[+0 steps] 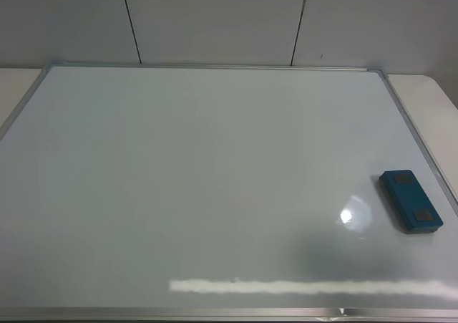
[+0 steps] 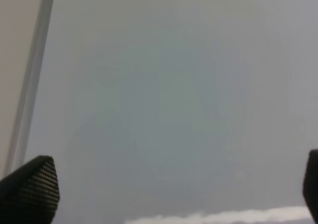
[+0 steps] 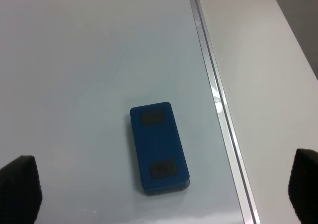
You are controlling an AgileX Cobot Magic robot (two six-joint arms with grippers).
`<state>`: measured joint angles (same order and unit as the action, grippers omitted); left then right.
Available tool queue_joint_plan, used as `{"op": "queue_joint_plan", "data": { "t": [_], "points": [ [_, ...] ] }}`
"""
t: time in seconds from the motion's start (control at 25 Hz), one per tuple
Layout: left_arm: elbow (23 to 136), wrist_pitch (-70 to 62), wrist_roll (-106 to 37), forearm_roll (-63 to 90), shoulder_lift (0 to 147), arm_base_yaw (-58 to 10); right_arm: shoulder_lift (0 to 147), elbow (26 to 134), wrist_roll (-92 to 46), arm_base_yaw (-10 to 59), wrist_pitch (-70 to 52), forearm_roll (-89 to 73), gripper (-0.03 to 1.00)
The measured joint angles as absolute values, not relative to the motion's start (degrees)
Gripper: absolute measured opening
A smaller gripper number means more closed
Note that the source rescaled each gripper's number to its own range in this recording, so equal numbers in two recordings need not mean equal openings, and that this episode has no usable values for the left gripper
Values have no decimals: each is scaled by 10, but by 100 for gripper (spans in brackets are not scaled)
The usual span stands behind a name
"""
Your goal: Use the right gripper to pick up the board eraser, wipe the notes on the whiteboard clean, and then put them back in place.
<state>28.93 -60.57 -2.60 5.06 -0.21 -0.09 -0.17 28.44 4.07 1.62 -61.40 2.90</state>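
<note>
The whiteboard (image 1: 215, 180) lies flat and fills most of the exterior high view; its surface shows no red notes. The teal-blue board eraser (image 1: 410, 200) rests on the board near its right frame, dark patches up. It also shows in the right wrist view (image 3: 159, 147), lying free on the board beside the silver frame (image 3: 223, 114). My right gripper (image 3: 164, 194) is open, its fingertips (image 3: 20, 186) wide apart and above the eraser, not touching it. My left gripper (image 2: 179, 184) is open over bare board. Neither arm shows in the exterior high view.
The board's silver frame (image 1: 418, 133) runs along the right, with beige table (image 1: 429, 97) beyond it. A grey panelled wall (image 1: 215, 18) stands behind. A bright light reflection (image 1: 308, 286) streaks the board near the front edge.
</note>
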Motion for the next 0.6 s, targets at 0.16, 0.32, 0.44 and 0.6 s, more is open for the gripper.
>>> {"op": "queue_joint_plan", "data": {
  "t": [0.16, 0.32, 0.44, 0.6],
  "points": [
    [289, -606, -26, 51, -2, -1, -2, 284, 41, 16, -614, 27, 100],
    [289, -606, -26, 51, -2, -1, -2, 284, 41, 16, -614, 27, 100],
    [289, -606, -26, 51, -2, -1, -2, 284, 41, 16, -614, 27, 100],
    [289, -606, -26, 51, -2, -1, -2, 284, 41, 16, -614, 27, 100]
  ]
}}
